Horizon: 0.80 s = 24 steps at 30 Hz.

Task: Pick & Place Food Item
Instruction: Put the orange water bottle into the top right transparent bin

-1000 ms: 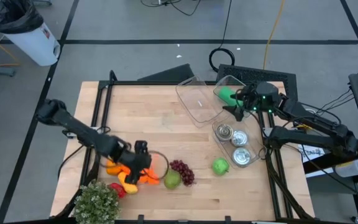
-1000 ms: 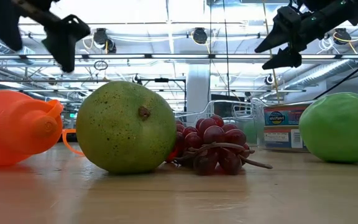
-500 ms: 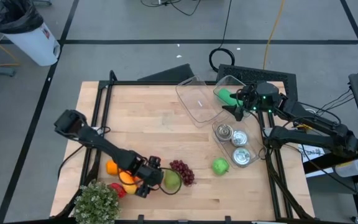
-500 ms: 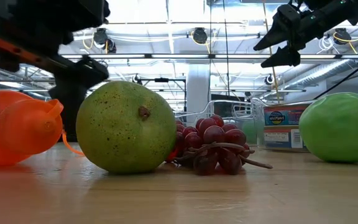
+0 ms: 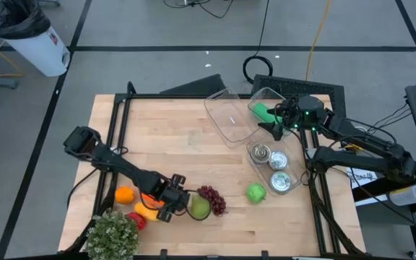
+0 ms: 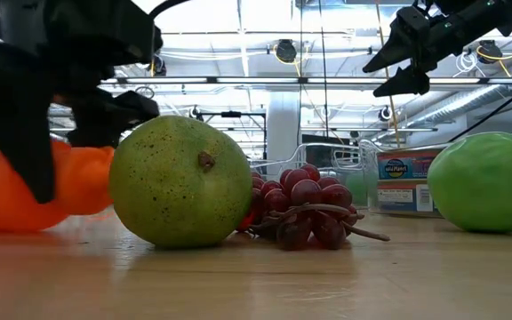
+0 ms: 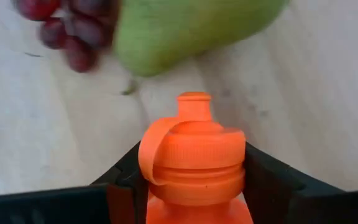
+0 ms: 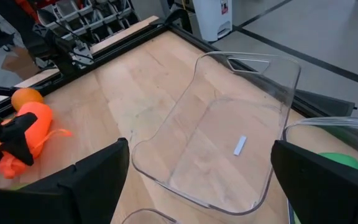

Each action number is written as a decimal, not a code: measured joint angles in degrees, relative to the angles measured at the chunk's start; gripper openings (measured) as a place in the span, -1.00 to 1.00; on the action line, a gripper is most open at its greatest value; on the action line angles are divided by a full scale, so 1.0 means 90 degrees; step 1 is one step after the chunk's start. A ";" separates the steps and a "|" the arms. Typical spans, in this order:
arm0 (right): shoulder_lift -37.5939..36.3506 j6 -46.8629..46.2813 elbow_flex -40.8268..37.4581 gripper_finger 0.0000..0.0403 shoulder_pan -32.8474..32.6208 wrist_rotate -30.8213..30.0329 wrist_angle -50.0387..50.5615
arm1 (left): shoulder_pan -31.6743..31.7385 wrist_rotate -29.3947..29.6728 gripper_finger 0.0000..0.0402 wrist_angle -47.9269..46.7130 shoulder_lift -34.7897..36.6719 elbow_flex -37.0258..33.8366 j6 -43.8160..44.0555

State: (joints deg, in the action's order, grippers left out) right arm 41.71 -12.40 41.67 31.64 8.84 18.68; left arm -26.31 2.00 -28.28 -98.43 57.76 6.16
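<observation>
left wrist view showed our left hand [image 7: 194,186] had just pinched the orange bottle [image 7: 194,155]; we judged lifting came next.

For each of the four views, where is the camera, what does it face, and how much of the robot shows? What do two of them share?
High: overhead, straight down on the table; both arms whole.
Low: at tabletop height, level across pear, grapes and apple into the room; both claws.
Left wrist: on the left arm, facing the orange bottle between its fingers.
Right wrist: on the right arm, over a clear tub; right claw open.
Shared: left wrist and low views both show bottle, pear, grapes.
</observation>
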 joint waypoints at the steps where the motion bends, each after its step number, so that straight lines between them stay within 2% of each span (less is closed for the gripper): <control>1: -0.0001 -0.0008 -0.0010 0.85 0.0000 0.0000 -0.0010 | 0.0037 0.0084 -0.11 -0.0037 0.0002 0.0000 -0.0132; 6: 0.0000 -0.0005 -0.0109 0.85 0.0000 -0.0018 -0.0055 | 0.0314 0.0988 -0.19 -0.0290 0.0306 -0.0005 -0.0786; 9: -0.0013 0.0057 -0.0109 0.85 0.0002 -0.0024 -0.0117 | 0.0631 0.1705 -0.26 -0.0344 0.0746 -0.0005 -0.1148; 13: -0.0085 0.0128 -0.0109 0.85 0.0002 -0.0011 -0.0109 | 0.1217 0.2103 -0.45 0.0038 0.1575 -0.0005 -0.1809; 18: -0.0097 0.0271 -0.0109 0.85 0.0002 -0.0007 -0.0101 | 0.1983 0.2069 -0.79 0.1765 0.2349 -0.0005 -0.2911; 21: -0.0097 0.0336 -0.0109 0.85 0.0002 -0.0005 -0.0154 | 0.2389 0.1572 -0.96 0.2976 0.2448 0.0002 -0.3408; 24: -0.0090 0.0305 -0.0190 0.85 0.0000 0.0019 -0.0452 | 0.2711 0.0923 -0.96 0.3748 0.2450 -0.0002 -0.3686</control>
State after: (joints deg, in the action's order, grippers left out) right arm 40.91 -9.66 39.96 31.64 9.02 14.61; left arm -1.91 10.31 5.45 -76.38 57.74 -27.01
